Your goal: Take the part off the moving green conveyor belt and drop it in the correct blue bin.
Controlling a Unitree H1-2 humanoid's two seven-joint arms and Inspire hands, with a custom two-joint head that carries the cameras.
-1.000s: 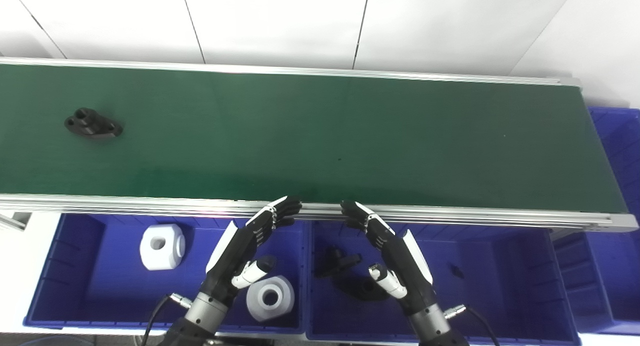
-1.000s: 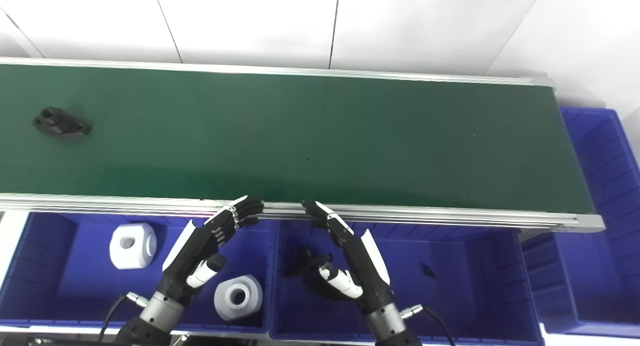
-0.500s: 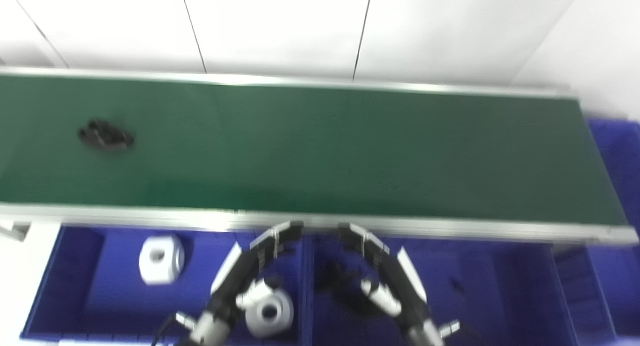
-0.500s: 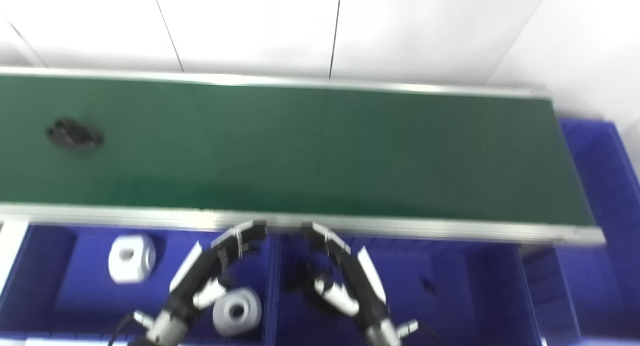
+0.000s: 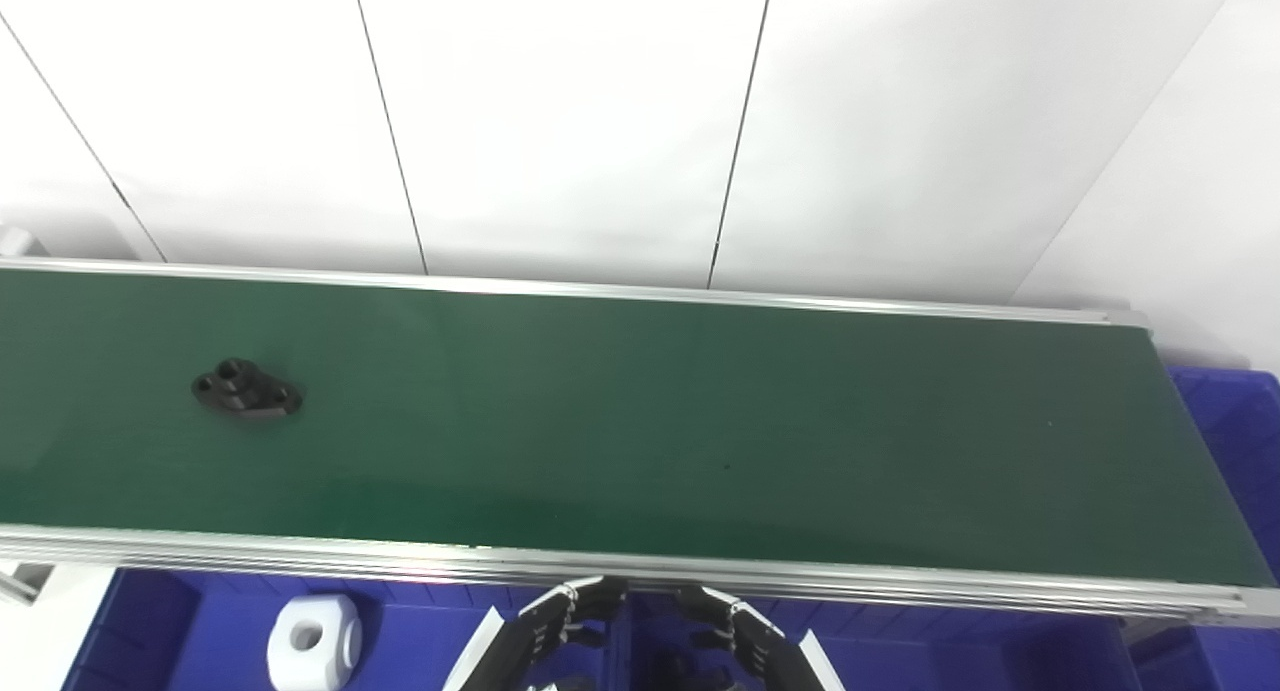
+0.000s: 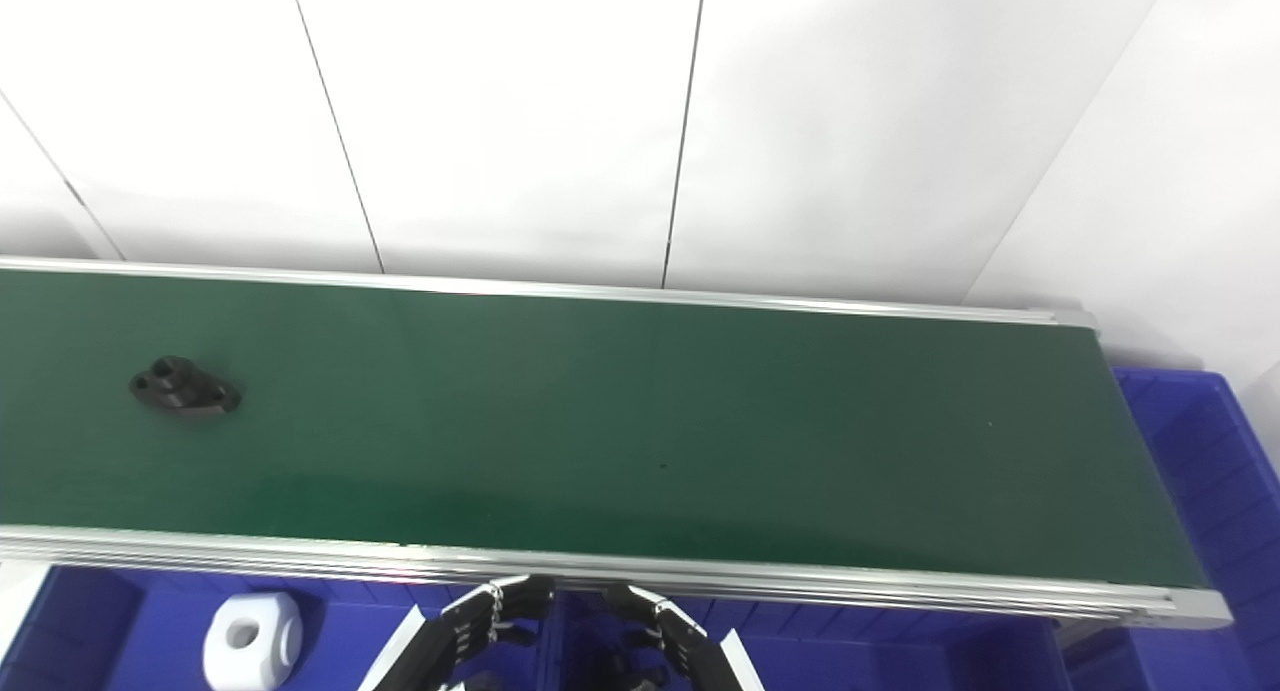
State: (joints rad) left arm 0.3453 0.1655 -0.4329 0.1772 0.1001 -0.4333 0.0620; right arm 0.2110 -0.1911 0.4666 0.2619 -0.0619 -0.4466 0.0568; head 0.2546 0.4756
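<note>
A black flanged part (image 5: 247,392) with holes lies on the green conveyor belt (image 5: 700,411), far to the left. Only the curled fingers of both hands show at the bottom edge, just below the belt's near rail. My left hand (image 5: 560,636) and right hand (image 5: 745,641) sit side by side near the middle, open, with nothing in them. Both are far right of the black part. Their palms and thumbs are cut off by the picture's edge.
Blue bins run below the near rail; the left bin (image 5: 200,621) holds a white block (image 5: 313,654) with a hole. Another blue bin (image 5: 1225,411) stands past the belt's right end. A white panelled wall rises behind the belt.
The camera has tilted up, so the whole picture has slid down and the bins and hands are mostly out of view. The black part has ridden a little to the right on the belt.
</note>
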